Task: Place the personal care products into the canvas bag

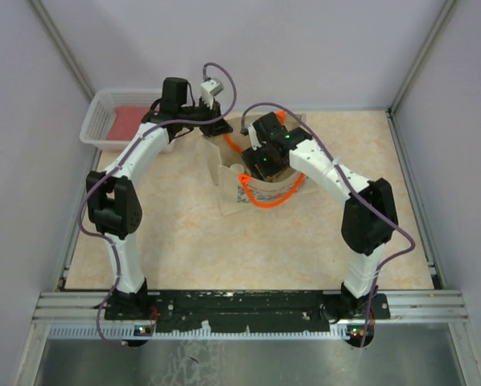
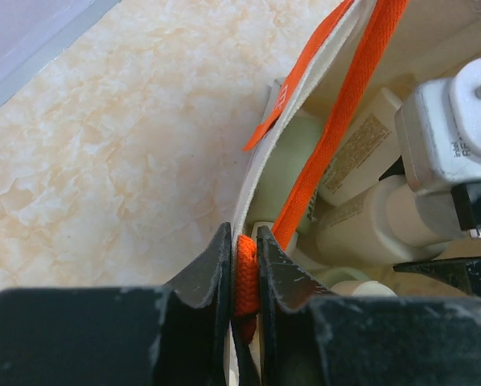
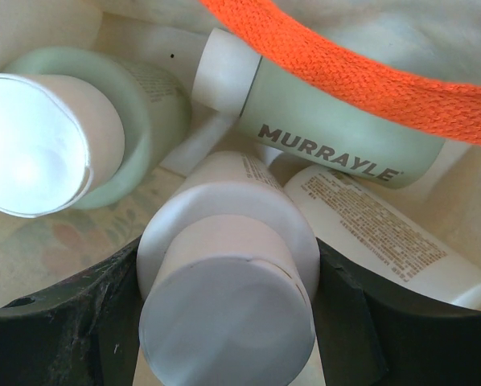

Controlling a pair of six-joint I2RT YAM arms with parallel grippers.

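Observation:
The canvas bag (image 1: pixel 239 190) stands open at the table's middle, with orange handles (image 1: pixel 266 201). My left gripper (image 1: pixel 215 127) is at its back-left rim; in the left wrist view it (image 2: pixel 244 251) is shut on the orange handle (image 2: pixel 337 137) and the bag's rim. My right gripper (image 1: pixel 266 158) reaches down into the bag. In the right wrist view it (image 3: pixel 228 277) is shut on a cream bottle (image 3: pixel 224 241), one finger on each side. Inside the bag are also an upright pale green bottle (image 3: pixel 140 112), a lying green bottle (image 3: pixel 329 129) and a lying cream bottle (image 3: pixel 385 233).
A white mesh basket (image 1: pixel 98 112) with a flat red item (image 1: pixel 128 121) stands at the back left. Grey walls close in the table at back and sides. The right gripper's white body (image 2: pixel 454 121) shows over the bag's mouth in the left wrist view.

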